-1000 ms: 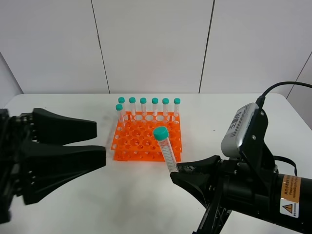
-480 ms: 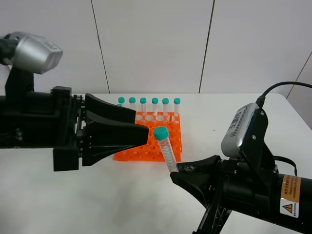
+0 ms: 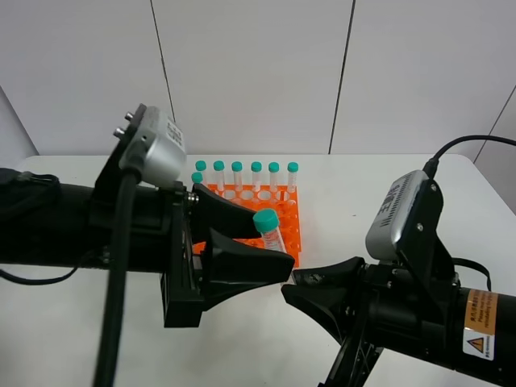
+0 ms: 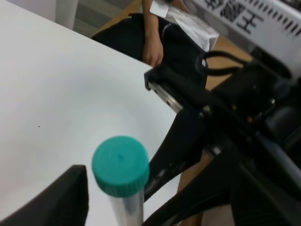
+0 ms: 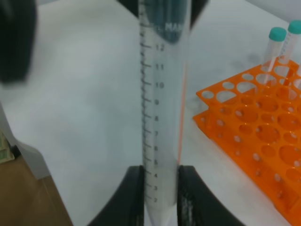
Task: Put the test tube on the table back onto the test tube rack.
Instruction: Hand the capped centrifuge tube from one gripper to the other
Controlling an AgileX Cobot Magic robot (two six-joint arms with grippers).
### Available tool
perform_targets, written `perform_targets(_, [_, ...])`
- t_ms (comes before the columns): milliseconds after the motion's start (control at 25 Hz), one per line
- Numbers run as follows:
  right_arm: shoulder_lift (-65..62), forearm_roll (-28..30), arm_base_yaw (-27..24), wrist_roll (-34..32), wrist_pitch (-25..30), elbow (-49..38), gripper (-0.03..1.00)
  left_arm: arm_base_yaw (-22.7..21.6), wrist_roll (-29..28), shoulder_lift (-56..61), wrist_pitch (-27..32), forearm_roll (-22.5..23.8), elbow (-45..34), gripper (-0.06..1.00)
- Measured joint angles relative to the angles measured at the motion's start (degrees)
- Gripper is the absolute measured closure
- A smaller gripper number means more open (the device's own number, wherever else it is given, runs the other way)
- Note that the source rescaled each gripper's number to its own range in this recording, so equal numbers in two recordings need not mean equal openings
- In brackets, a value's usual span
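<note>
The test tube (image 3: 268, 228) stands nearly upright in mid-air, with the test tube rack (image 5: 256, 136) at its eleven o'clock. The right gripper (image 5: 160, 188) is clamped on its conical foot. The left gripper (image 3: 272, 246), reaching from nine o'clock, gapes around its upper part. The tube is probably light, stiff, slick plastic, best taken just under the cap (image 4: 120, 165).

test tube (image 5: 160, 117): graduations 2 to 12 legible. warning label (image 3: 478, 322), lower right: triangle sign, fine print illegible.
</note>
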State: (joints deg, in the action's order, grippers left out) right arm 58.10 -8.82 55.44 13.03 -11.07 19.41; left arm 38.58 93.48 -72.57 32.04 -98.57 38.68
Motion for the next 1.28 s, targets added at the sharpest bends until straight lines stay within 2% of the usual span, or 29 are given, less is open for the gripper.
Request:
perform_targets(400, [0.0,0.0,0.0,0.0,0.0,0.0,0.95,0.0,0.8,-3.9,-0.9,-0.3,4.7,0.34])
perform_targets(760, [0.0,0.0,0.0,0.0,0.0,0.0,0.95,0.0,1.1,-4.0,-0.9,-0.3,5.3,0.34])
perform_targets(840, [0.0,0.0,0.0,0.0,0.0,0.0,0.95,0.0,1.1,-4.0,-0.9,-0.3,5.3,0.39])
perform_targets(1040, [0.0,0.0,0.0,0.0,0.0,0.0,0.95,0.0,2.1,-4.0,-0.9,-0.3,5.3,0.63])
perform_targets(1160, [0.0,0.0,0.0,0.0,0.0,0.0,0.95,0.0,2.2,-4.0,-0.9,-0.3,5.3,0.94])
perform_targets(1280, [0.0,0.0,0.0,0.1,-0.1,0.0,0.95,0.0,2.2,-4.0,-0.8,-0.3,5.3,0.94])
